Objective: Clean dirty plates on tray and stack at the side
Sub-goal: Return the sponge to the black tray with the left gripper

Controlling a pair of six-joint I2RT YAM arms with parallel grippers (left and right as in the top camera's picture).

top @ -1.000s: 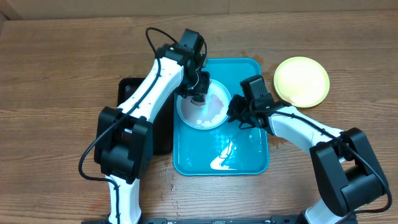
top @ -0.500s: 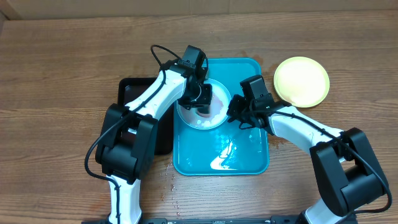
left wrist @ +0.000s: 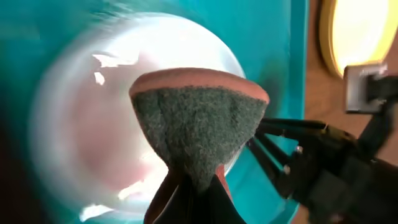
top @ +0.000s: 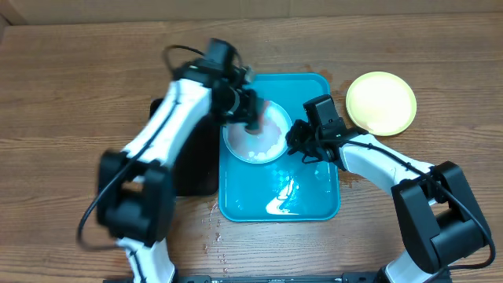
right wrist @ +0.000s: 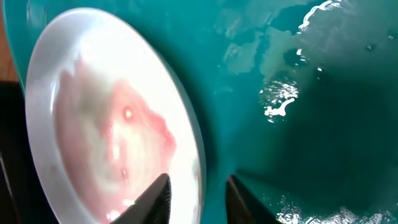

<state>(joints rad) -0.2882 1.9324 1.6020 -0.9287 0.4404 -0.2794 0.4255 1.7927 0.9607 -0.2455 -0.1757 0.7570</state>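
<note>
Brown wood-grain tabletop is filling my overhead view, grain running left to right. Pale cardboard-like strip is showing along far edge. Soft even light is falling from above. Small water drops are glinting on wood near front.

Count by kind, whole table.
Small round plastic plates, 2 seen: one pale mint-white plate, centre; one pale yellow-green plate, far right (cannot tell if more lie under it). Rectangular plastic trays, 2: large teal-blue tray, centre; smaller black tray, left. Also 1 green-faced scrubbing sponge. White-and-black robot arms, 2: left arm, right arm.
</note>
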